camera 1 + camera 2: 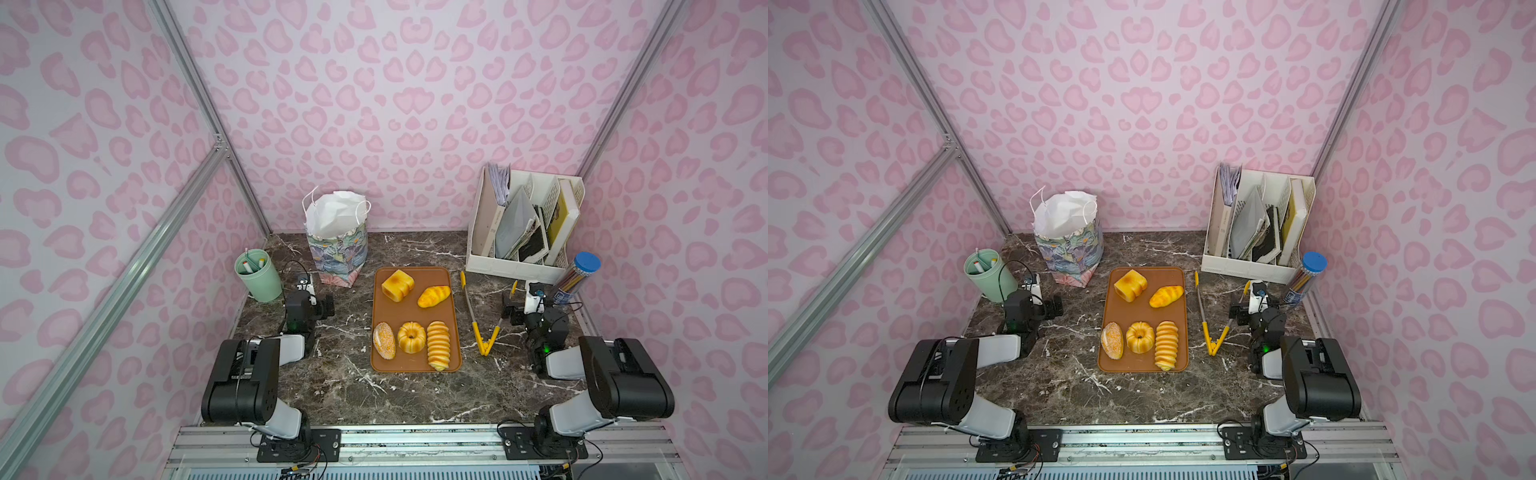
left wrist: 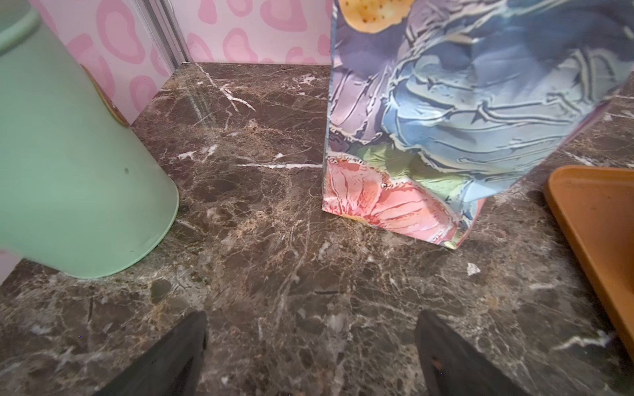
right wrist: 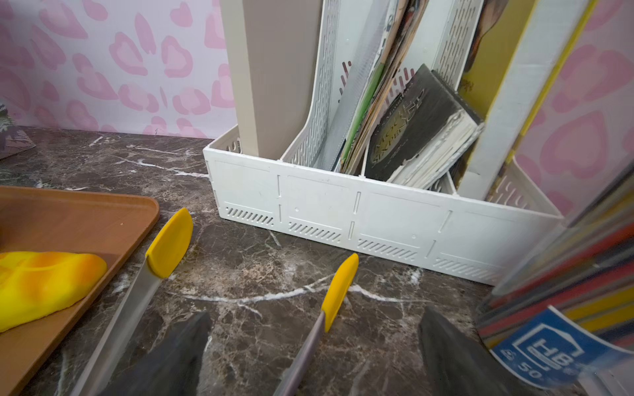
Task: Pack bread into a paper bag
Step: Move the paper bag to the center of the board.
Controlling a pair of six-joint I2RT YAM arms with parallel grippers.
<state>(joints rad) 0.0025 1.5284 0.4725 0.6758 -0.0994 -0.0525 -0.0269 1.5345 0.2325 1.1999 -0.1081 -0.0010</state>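
Bread: square loaf, croissant, sprinkled bun, ring bun and spiral roll, all on the brown tray.
Paper bag: upright, near the tray's far left corner.
Left gripper: spread wide, empty, between the mint cup and the bag.
Right gripper: spread wide, straddling one arm of the yellow tongs.

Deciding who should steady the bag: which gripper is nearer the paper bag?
Left. The left gripper is just beside the paper bag, on its cup side; the right gripper is beyond the tray, by the tongs.
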